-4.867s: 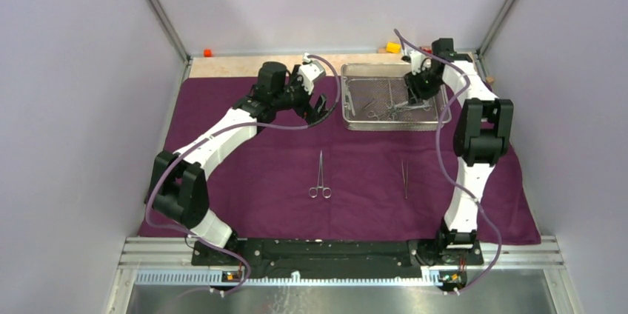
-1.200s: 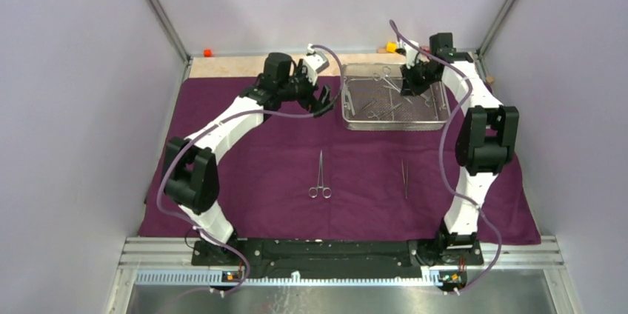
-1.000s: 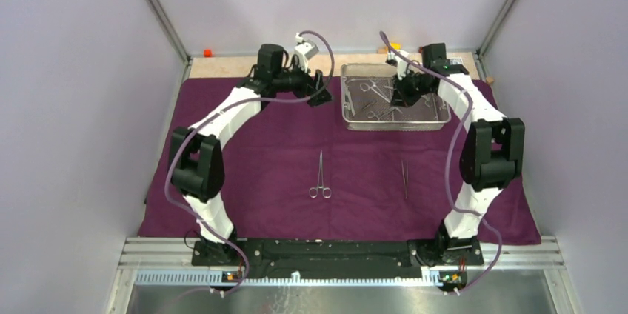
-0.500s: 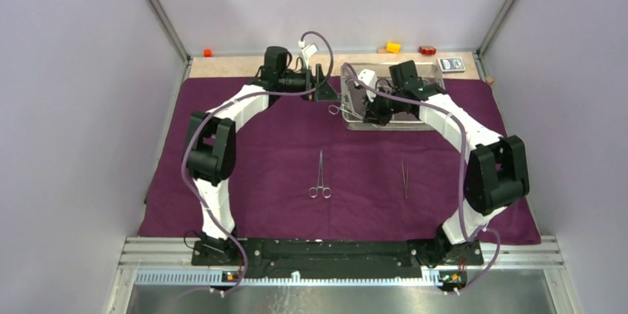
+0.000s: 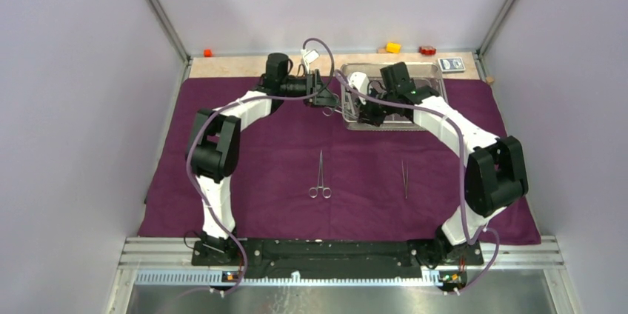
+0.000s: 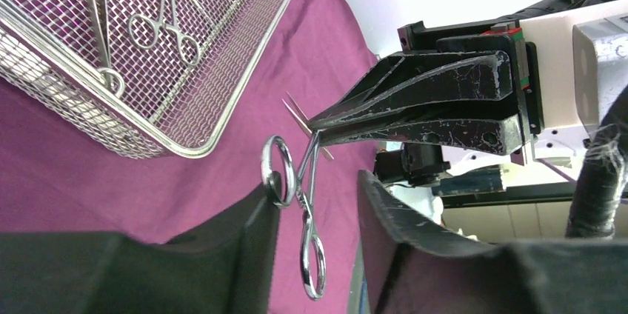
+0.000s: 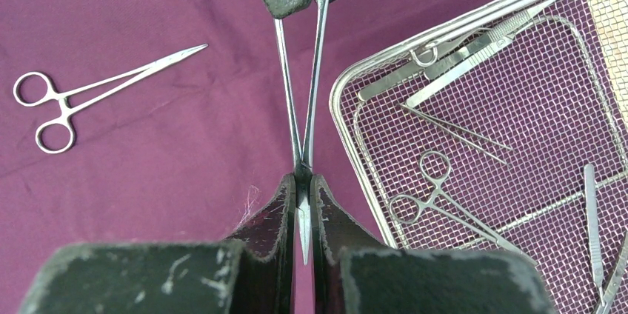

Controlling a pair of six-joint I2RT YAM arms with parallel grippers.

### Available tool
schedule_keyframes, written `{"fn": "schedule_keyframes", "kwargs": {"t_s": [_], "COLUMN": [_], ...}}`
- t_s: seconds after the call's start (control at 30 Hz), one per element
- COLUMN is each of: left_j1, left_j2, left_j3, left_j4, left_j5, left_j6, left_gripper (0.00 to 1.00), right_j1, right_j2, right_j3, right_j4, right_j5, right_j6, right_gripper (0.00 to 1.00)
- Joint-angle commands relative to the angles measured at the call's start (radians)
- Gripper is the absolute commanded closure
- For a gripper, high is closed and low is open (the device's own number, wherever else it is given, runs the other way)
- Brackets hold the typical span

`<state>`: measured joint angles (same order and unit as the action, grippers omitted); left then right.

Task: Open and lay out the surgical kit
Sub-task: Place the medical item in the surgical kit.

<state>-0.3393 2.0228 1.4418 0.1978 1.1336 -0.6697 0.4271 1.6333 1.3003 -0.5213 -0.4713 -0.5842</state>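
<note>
The dark purple cloth [image 5: 259, 166] lies spread on the table with the wire-mesh tray [image 5: 400, 127] at its back right. My right gripper [image 7: 303, 181] is shut on the tips of a steel clamp [image 7: 290, 92] and holds it in the air just left of the tray. The clamp's ring handles [image 6: 300, 203] hang between the fingers of my left gripper [image 6: 317, 184]. Those jaws stand apart; one finger touches a ring and the other is clear of it. Another clamp [image 5: 320, 175] and tweezers [image 5: 404, 178] lie on the cloth. More instruments [image 7: 444, 203] stay in the tray.
A blue-white card packet [image 5: 451, 64], a yellow block [image 5: 392, 47] and a red block [image 5: 427, 50] sit behind the tray. An orange block [image 5: 208, 52] is at the back left. Grey walls close in both sides.
My right gripper carried the clamp out of the tray leftward to the left gripper. The left gripper swung toward it and its jaws narrowed around the ring handles.
</note>
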Motion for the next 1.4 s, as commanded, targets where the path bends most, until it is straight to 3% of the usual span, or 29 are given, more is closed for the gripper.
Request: {"fn": "schedule_keyframes", "kwargs": {"t_s": [0.0,0.13,0.27,0.43,0.47,0.63,0.7,0.8,1.0,1.13,1.37], "left_j1": [-0.006,-0.005,-0.005,-0.001,0.001,0.035,0.057,0.081,0.085,0.081,0.048], "left_j2": [0.015,0.026,0.034,0.008,-0.008,-0.122,-0.188,-0.311,-0.514,-0.598,-0.684], "left_j3": [-0.025,-0.023,-0.022,-0.044,-0.057,-0.128,-0.164,-0.233,-0.403,-0.553,-0.755], "left_j4": [0.114,0.132,0.141,0.143,0.143,0.186,0.205,0.24,0.351,0.502,0.769], "left_j5": [0.047,0.054,0.05,0.022,0.004,-0.093,-0.144,-0.237,-0.399,-0.411,-0.455], "left_j6": [-0.048,-0.06,-0.069,-0.037,-0.022,0.023,0.051,0.131,0.275,0.3,0.42], "left_gripper": [0.56,0.74,0.82,0.99,1.0,1.0,1.0,1.0,1.0,1.0,1.0], "right_j1": [0.02,0.027,0.03,0.03,0.03,0.026,0.025,0.016,-0.007,-0.017,-0.028], "right_j2": [-0.041,-0.042,-0.051,-0.061,-0.064,-0.085,-0.083,-0.077,-0.084,-0.05,0.004], "right_j3": [0.013,0.012,0.016,0.023,0.024,0.047,0.075,0.111,0.073,0.027,-0.126], "right_j4": [0.034,0.038,0.037,0.053,0.069,0.173,0.198,0.226,0.341,0.444,0.774], "right_j5": [0.005,0.014,0.016,0.053,0.069,0.15,0.203,0.214,0.083,-0.082,-0.3], "right_j6": [-0.02,-0.023,-0.024,0.019,0.044,0.283,0.404,0.556,0.888,1.093,1.391], "right_gripper": [1.0,1.0,1.0,1.0,0.98,0.63,0.54,0.48,0.37,0.35,0.29]}}
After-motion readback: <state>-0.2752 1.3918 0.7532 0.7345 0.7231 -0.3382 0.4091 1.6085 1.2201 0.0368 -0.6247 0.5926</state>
